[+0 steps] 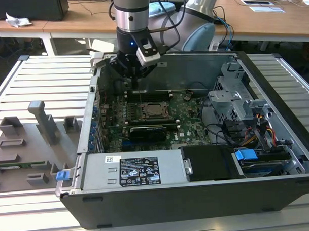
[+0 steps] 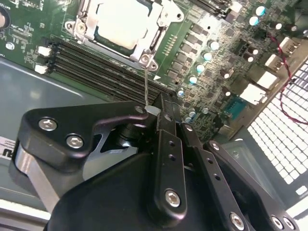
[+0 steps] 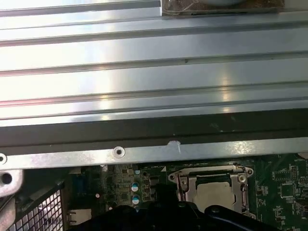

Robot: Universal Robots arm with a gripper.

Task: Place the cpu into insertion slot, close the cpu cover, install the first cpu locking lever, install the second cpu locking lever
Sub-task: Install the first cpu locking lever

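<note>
Fingers (image 2: 167, 144) pinch thin locking lever (image 2: 145, 84) by its free end, cpu (image 2: 122, 21) already seated w/ cpu cover (image 2: 163, 19) down over it just ahead of the tips; lever latching prob. still to do.

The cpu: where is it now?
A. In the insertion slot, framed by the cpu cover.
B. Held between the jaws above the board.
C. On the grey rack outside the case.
A: in the second wrist view the cpu lies flat in the insertion slot with the cpu cover around it, and the jaws pinch only a thin locking lever.
</note>
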